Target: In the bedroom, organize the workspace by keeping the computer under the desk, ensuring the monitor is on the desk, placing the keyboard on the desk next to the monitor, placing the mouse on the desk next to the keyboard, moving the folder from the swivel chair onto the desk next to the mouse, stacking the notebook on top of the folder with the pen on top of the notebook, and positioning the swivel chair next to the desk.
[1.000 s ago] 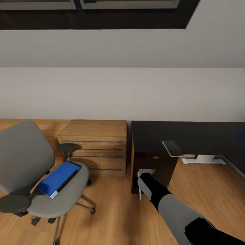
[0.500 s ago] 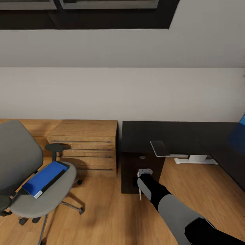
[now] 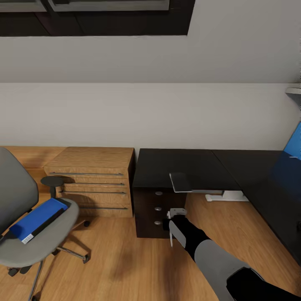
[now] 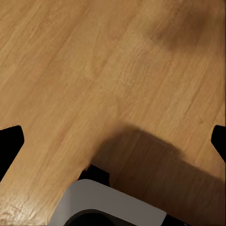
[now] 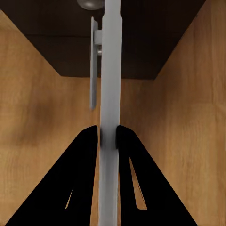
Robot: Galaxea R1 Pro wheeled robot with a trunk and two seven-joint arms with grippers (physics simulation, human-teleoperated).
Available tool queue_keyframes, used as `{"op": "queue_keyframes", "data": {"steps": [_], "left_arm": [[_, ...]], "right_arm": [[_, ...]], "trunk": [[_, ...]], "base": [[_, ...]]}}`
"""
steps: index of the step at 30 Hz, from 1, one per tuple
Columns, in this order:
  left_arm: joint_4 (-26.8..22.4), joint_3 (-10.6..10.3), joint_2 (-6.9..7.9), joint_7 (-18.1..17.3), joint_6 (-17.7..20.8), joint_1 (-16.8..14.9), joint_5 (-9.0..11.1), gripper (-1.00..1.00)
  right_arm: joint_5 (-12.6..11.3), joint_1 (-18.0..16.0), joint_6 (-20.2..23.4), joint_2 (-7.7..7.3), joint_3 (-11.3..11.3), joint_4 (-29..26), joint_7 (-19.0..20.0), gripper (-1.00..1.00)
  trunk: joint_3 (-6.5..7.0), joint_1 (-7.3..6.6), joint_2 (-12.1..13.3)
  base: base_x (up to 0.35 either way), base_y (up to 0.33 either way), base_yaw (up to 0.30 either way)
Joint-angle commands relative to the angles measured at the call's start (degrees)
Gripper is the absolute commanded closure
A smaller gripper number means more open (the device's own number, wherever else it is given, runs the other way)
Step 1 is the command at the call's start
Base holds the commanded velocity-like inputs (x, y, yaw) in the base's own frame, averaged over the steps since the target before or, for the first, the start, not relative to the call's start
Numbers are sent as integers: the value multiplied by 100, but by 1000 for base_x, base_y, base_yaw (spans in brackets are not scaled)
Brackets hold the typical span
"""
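View panned right | one swivel chair (image 3: 44,246), one folder (image 3: 36,219) | right jaws clenched on grey panel (image 5: 109,84) | left jaws released

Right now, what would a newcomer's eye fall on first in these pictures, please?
The bright blue folder lying on the chair's grey seat, at left. Next, the glossy black desk beside oak drawers, and the right fingers shut on a thin grey slab.

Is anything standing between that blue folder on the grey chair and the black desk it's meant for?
Yes: a low oak drawer unit stands between the grey swivel chair holding the flat blue folder and the glossy black desk. The wood floor in front looks open.
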Motion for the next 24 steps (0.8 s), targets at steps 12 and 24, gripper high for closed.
{"op": "queue_keyframes", "data": {"steps": [12, 24], "left_arm": [[-2, -30, -4, -33, -44, -3, 51, -100], [5, -30, -23, -19, -10, -3, 68, -100]], "right_arm": [[119, -4, -3, 0, 18, 5, 116, 100], [117, -4, 0, -93, 23, -4, 112, 100]], "trunk": [[-6, 0, -3], [210, -264, 478]], "base": [[0, -142, 0], [0, -3, 0]]}}
